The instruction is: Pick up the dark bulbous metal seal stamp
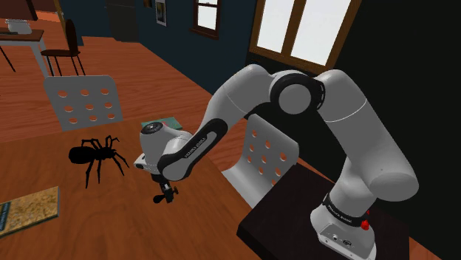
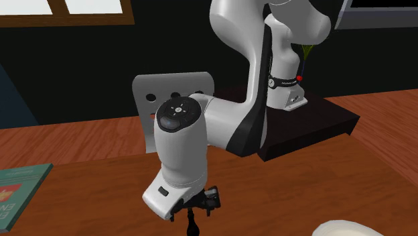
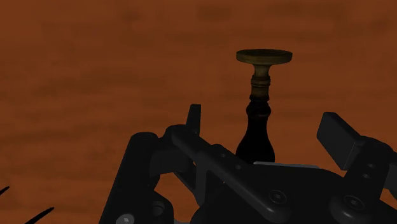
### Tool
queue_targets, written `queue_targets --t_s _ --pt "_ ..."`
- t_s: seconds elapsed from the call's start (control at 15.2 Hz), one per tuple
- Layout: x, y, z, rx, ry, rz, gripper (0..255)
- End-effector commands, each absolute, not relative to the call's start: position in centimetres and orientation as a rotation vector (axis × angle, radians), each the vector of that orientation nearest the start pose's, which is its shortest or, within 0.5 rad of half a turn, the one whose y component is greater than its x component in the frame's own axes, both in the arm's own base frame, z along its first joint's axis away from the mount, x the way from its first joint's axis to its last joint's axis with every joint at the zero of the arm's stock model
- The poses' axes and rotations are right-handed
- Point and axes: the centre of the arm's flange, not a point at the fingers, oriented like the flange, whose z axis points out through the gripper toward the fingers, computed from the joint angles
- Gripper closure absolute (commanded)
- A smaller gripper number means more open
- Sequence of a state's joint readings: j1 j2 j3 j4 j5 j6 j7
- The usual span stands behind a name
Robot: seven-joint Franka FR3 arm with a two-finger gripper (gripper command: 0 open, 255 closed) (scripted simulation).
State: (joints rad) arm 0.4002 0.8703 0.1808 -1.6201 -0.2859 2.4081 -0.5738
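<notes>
One dark metal seal stamp, with a bulbous black body, a ringed brassy neck and a flat round disc at its far end, sits between the two black fingers of the single gripper. The fingers are spread wide. In the wrist view a gap shows on each side of the stamp, so neither finger touches it and it is not grasped. It stretches away from the hand over the reddish-brown wooden worktop. Its bulb is partly hidden behind the gripper's body.

In the shoulder view the white arm bends down and to the left from its one dark box stand, with the gripper low over the worktop. One black spider figure lies near it, towards that view's left. Two books are on the worktop: one with a yellowish cover at the lower left, and one greenish book just behind the arm's wrist. Two white perforated chair backs stand at the worktop's edges, one beyond the spider and one beside the stand.

The second exterior view shows the gripper pointing downward, one teal book at its left and one pale rounded thing cut off at the lower right.
</notes>
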Motion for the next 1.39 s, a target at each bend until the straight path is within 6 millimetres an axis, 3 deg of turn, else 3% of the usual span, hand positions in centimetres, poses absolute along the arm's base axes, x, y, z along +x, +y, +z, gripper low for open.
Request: queue_targets --t_s 0.0,0.07,0.13,0.73,1.32 --pt "57.1 35.8 10.3 -2.521 -1.947 0.094 0" --pt "57.1 35.8 10.3 -2.521 -1.947 0.094 0" --pt "57.0 35.8 10.4 -2.521 -1.947 0.094 255" --pt "57.1 35.8 10.3 -2.521 -1.947 0.094 255" --pt "57.1 35.8 15.1 -2.521 -1.947 0.094 255"
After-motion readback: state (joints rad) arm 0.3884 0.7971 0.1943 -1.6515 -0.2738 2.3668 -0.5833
